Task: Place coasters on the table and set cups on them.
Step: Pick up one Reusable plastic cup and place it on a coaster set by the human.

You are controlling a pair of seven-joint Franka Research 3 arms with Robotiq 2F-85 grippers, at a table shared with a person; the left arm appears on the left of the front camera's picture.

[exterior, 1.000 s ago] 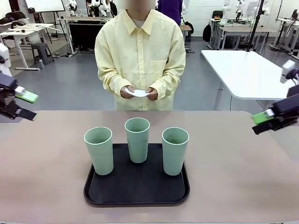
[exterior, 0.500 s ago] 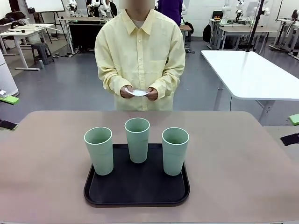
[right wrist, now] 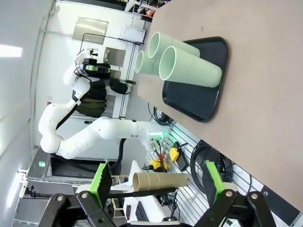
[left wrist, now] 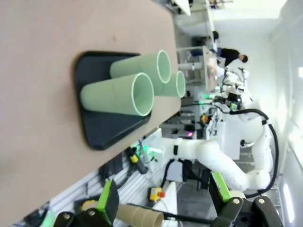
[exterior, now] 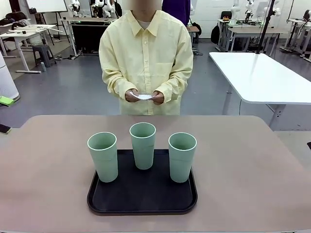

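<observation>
Mint-green cups point(exterior: 143, 144) wait on the tray point(exterior: 141, 201), far beyond left gripper point(left wrist: 163, 201) and right gripper point(right wrist: 156, 184), fingers point(right wrist: 102, 178) spread, empty; a person's hands point(exterior: 158, 97) pinch the coasters point(exterior: 144, 96), needed first.

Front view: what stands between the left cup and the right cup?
A third cup, set farther back on the black tray, between the left cup and the right cup; the front view shows it.

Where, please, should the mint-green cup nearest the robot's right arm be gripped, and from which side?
Probably its upper wall just below the rim, approached level from the robot's right. The right cup stands upright on the black tray, widening upward, so it shouldn't slip down. That side is free, while the middle cup crowds the other.
</observation>
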